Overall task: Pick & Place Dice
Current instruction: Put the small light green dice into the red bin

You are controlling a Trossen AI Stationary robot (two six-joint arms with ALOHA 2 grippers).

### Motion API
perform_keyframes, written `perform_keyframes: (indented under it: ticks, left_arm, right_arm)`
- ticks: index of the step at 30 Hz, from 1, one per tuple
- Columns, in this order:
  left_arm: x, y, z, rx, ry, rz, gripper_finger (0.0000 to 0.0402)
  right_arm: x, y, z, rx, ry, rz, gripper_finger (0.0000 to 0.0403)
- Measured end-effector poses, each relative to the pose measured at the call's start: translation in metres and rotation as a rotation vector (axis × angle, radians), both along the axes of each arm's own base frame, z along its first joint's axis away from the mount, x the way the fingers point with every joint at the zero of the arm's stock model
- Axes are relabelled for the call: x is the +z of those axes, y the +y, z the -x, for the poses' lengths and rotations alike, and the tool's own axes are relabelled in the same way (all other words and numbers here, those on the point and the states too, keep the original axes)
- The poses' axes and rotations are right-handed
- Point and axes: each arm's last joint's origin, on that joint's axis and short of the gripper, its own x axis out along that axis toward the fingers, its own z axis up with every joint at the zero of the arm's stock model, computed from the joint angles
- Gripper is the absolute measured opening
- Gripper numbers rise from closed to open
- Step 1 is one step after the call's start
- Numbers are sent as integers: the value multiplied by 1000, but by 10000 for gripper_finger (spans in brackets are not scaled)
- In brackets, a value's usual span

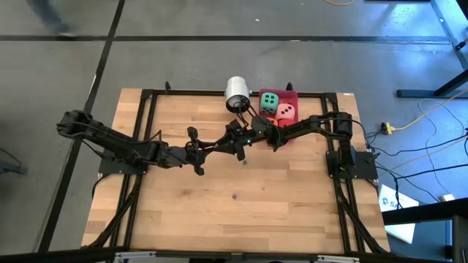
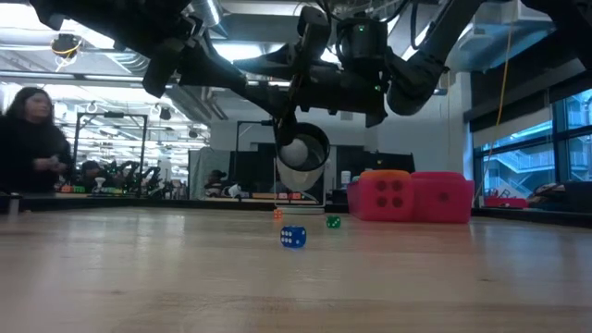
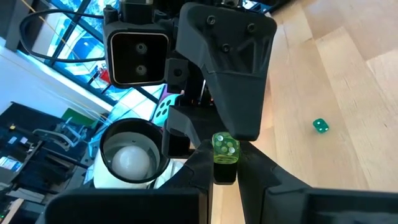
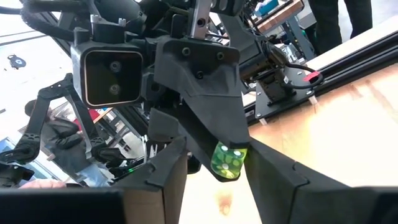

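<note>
You are seeing, just below the high view's centre, the left gripper point(image 3: 225, 168) clamping a small yellow-green die point(image 3: 225, 149), the right gripper point(image 4: 216, 157) standing apart around it; likely hard, light and slick, it is wanting flat-face pinching

No readable words, labels, brands or numerals anywhere. Only pip markings: dark pips on the green die point(image 1: 269, 101) and pink die point(image 1: 286, 112) near the tabletop's far edge, pale pips on the small yellow-green die point(image 3: 225, 148), white pips on the small blue die point(image 2: 293, 238).
</note>
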Motion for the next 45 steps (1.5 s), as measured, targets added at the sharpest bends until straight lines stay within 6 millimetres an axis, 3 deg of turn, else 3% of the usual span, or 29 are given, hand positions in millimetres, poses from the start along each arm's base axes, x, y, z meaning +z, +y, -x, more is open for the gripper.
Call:
perform_keyframes:
  ticks: [19,33,45]
  left_arm:
    - [0,-4,1,-1,9,-17,33]
    - [0,-4,1,15,8,-27,32]
    - [1,-4,1,13,-6,-21,73]
  right_arm:
    - [0,-2,0,-4,-6,2,92]
    - [0,-2,0,10,-7,8,87]
    - [0,-1,1,25,-16,29,56]
